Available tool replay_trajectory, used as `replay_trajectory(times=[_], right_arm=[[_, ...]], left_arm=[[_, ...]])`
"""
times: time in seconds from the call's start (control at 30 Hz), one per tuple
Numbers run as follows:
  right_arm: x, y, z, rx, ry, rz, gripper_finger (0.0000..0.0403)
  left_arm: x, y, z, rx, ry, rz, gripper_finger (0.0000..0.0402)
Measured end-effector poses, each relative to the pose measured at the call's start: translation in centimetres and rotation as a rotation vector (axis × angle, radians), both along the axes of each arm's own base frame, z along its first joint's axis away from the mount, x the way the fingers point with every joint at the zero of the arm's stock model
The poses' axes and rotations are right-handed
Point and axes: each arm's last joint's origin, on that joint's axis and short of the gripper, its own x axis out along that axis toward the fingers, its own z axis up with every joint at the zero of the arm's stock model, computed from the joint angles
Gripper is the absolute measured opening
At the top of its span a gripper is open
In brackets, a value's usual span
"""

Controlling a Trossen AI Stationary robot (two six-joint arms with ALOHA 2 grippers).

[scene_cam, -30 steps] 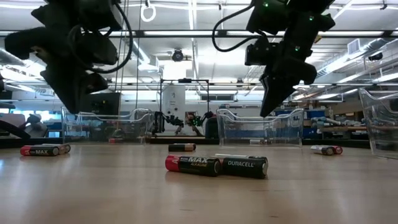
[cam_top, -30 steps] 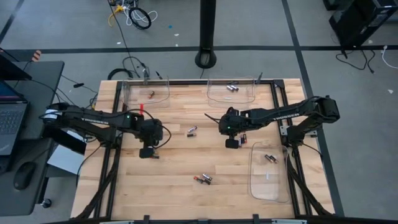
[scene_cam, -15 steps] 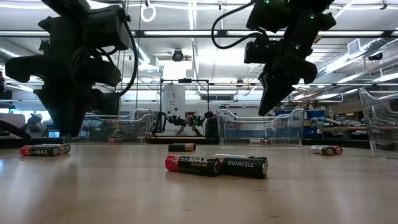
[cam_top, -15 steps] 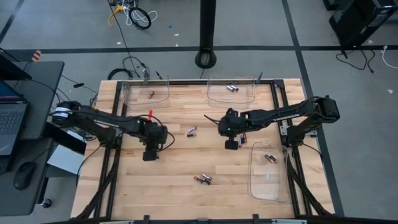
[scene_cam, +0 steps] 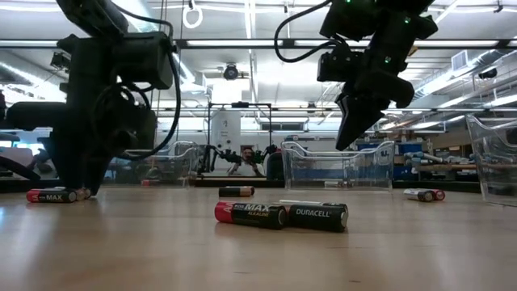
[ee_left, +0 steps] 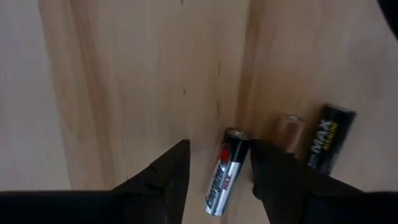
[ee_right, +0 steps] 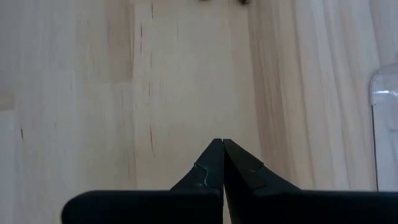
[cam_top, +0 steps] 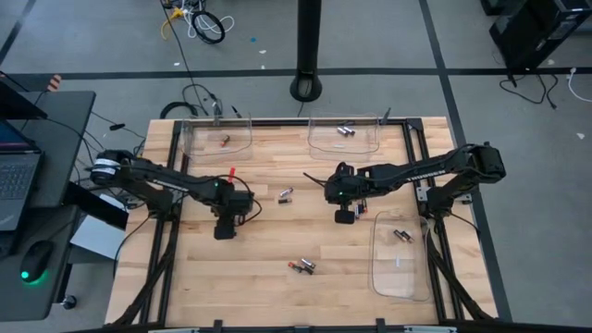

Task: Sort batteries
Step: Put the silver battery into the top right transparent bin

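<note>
We are straddling a silver Energizer battery with our left gripper, fingers apart and low on the table. Just beside it are lying a copper-topped battery and a black MAX battery; closing skewed, we judge, risks nudging those or rolling ours away. Farther off, our right gripper is hovering pinched together, empty, near a clear tray.

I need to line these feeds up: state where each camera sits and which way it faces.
High: overhead, straight down on table; both arms.
Low: tabletop height, level across into the room; both arms from above.
Left wrist: past open left end effector straddling silver battery.
Right wrist: past shut right end effector, bare wood.
Shared: high and low both show the middle battery pair.
</note>
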Motion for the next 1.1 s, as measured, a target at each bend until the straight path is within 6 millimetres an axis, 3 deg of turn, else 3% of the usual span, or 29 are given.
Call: replay_trajectory(times=[0.23,0.5,0.7,0.9,1.1], right_arm=[[0.0,0.0,0.0,0.0,-0.004,0.0,0.0009],[0.0,0.0,0.0,-0.014,-0.003,0.011,0.0009],[0.1,-0.1,0.1,-0.029,-0.017,0.012,0.0009],[0.0,-0.1,0.3,-0.039,-0.02,-0.003,0.0009],[0.0,-0.1,0.6,-0.062,-0.036,-0.006,0.001]], left_arm=[[0.3,0.1,-0.7,0.036,0.026,-0.003,0.015],[0.5,0.2,-0.7,0.071,0.006,-0.038,0.0046],[1.1,0.2,-0.2,0.103,-0.03,-0.035,0.0045],[3.1,1.0,0.9,0.231,-0.194,-0.074,0.0045],[5.4,3.7,2.8,0.298,-0.552,-0.017,0.0045]])
